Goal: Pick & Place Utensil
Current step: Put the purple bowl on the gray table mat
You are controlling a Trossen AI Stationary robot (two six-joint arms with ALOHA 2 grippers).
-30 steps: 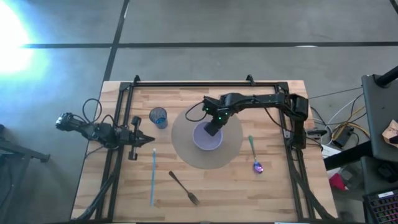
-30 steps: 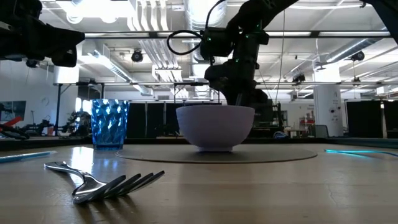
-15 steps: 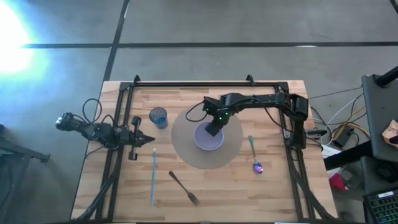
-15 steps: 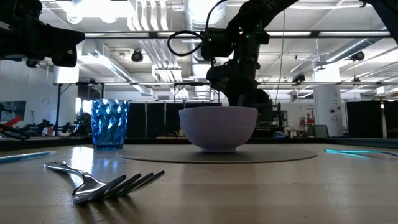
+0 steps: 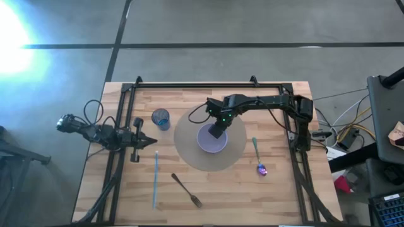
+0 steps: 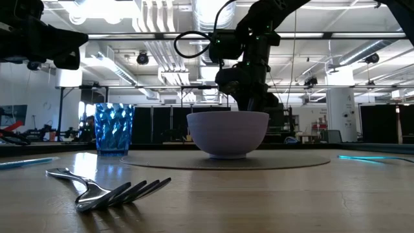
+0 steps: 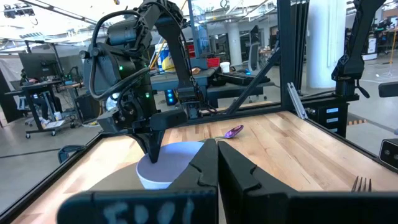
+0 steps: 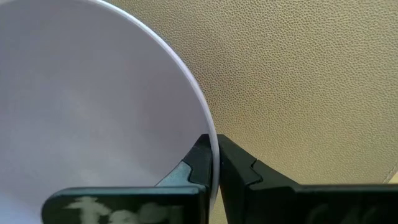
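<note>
A lavender bowl (image 5: 213,140) sits on a round tan mat (image 5: 237,151) in the middle of the table. My right gripper (image 5: 216,133) points down at the bowl's far rim and is shut on it. A spoon (image 5: 259,157) with a purple head and a teal handle lies flat on the wood to the right of the mat. A metal fork (image 5: 187,190) lies flat near the front edge. My left gripper (image 5: 151,142) waits shut and level at the table's left side, touching nothing. My right gripper pinches the bowl's rim (image 8: 209,127) on its far side, one finger (image 8: 198,159) inside the bowl and the other (image 8: 237,167) outside over the mat. The fingers come from above, pointing steeply down. The bowl stands upright with its base (image 6: 227,155) on the mat.
A blue faceted cup (image 5: 161,118) stands left of the mat at the back. A thin light-blue stick (image 5: 155,180) lies lengthwise at the front left. A black frame (image 5: 208,83) runs along the table's far and side edges.
The bowl has slid a little toward the table's right edge on the mat, staying upright, with my right gripper still shut on its rim.
</note>
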